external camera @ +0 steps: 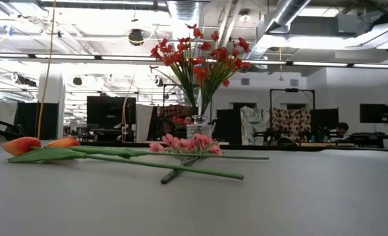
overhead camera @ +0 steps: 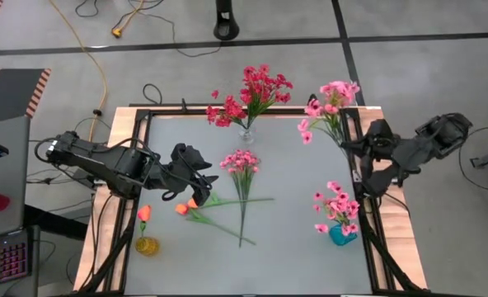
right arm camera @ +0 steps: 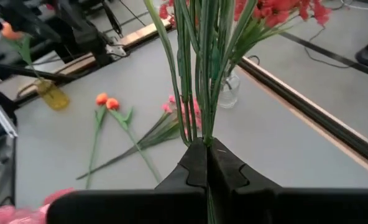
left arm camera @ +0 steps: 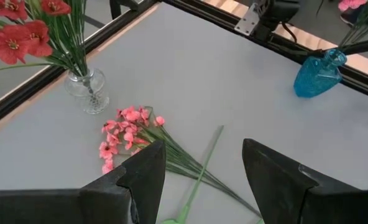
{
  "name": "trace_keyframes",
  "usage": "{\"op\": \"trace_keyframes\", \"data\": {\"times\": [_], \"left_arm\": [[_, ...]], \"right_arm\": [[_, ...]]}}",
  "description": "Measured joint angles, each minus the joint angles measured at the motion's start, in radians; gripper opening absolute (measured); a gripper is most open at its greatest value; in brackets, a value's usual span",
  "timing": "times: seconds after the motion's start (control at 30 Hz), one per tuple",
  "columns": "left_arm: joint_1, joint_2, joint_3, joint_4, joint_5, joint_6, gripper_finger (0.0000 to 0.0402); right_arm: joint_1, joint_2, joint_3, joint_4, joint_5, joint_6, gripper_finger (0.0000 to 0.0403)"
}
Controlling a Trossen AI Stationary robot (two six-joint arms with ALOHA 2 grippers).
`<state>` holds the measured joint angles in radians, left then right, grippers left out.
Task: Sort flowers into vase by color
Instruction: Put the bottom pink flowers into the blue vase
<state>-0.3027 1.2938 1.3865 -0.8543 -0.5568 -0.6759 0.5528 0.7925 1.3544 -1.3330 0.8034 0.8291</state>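
Observation:
My left gripper [overhead camera: 199, 180] [left arm camera: 202, 180] is open and hovers above the table's left middle, over two loose orange tulips [overhead camera: 185, 208] [external camera: 33, 145] and beside a pink spray [overhead camera: 242, 163] [left arm camera: 125, 134] that lies flat. My right gripper [overhead camera: 349, 147] [right arm camera: 206, 146] is shut on another pink spray [overhead camera: 330, 103] near the far right corner. Red flowers stand with their stems in a clear vase [overhead camera: 246, 134] [external camera: 200, 124]. Pink ones stand in a blue vase [overhead camera: 341, 235] [left arm camera: 317, 74]. One orange tulip stands in a yellow vase [overhead camera: 147, 245] [right arm camera: 50, 96]. My right gripper pinches the pink spray's bundle of thin green stems [right arm camera: 196, 118] between its two shut fingers, low on the stems. The spray is lifted clear of the table, and its pink heads [overhead camera: 335, 95] stick out past the fingertips toward the far edge. The stem ends are hidden behind the fingers.
A black frame rail [overhead camera: 252, 109] runs round the grey tabletop on wooden boards. The loose stems [overhead camera: 244, 210] cross one another in the table's middle. Bare tabletop shows between the loose flowers and the blue vase, and along the near edge. Cables lie on the floor beyond.

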Motion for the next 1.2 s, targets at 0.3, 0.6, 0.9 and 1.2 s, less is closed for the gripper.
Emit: {"op": "trace_keyframes", "data": {"times": [0.3,0.6,0.9,1.2], "left_arm": [[0.000,0.000,0.000,0.000,0.000,0.006,0.0200],[-0.001,0.000,0.000,-0.001,0.000,0.009,0.0200],[-0.024,0.000,0.000,-0.002,0.000,0.009,0.0200],[-0.040,0.000,0.000,-0.001,-0.007,-0.007,0.0200]], "right_arm": [[0.222,0.006,0.000,-0.037,0.125,0.145,0.0023],[0.403,0.042,-0.002,-0.122,0.236,0.362,0.0023],[0.558,0.108,-0.002,-0.134,0.311,0.483,0.0023],[0.691,0.178,-0.002,-0.133,0.364,0.562,0.0023]]}}
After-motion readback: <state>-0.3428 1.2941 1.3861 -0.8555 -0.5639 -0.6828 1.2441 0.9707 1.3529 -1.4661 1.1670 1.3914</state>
